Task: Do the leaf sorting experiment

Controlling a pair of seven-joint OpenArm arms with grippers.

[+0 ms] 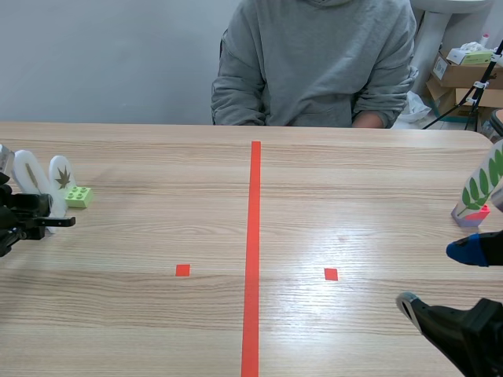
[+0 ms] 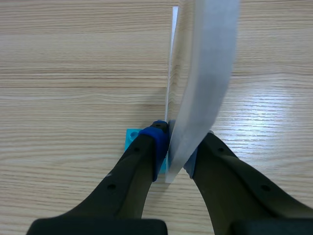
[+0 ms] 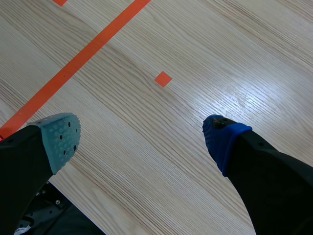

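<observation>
Pale wooden counter, orange tape line running down the middle, a person in a grey hoodie sitting across.

- Left end effector is clamping a thin white leaf card at the counter's left edge. A cyan block is sitting at the card's foot.
- Right end effector is hovering wide and holding nothing, over bare wood.
- A fern card is standing at far right.

Risks, as I judge them:
- The card is bowing between the pads, so a lift may let it slide or buckle.
- The block may be dropping off mid-carry.
- A swing may be clipping the neighbouring maple card on its green block.
</observation>
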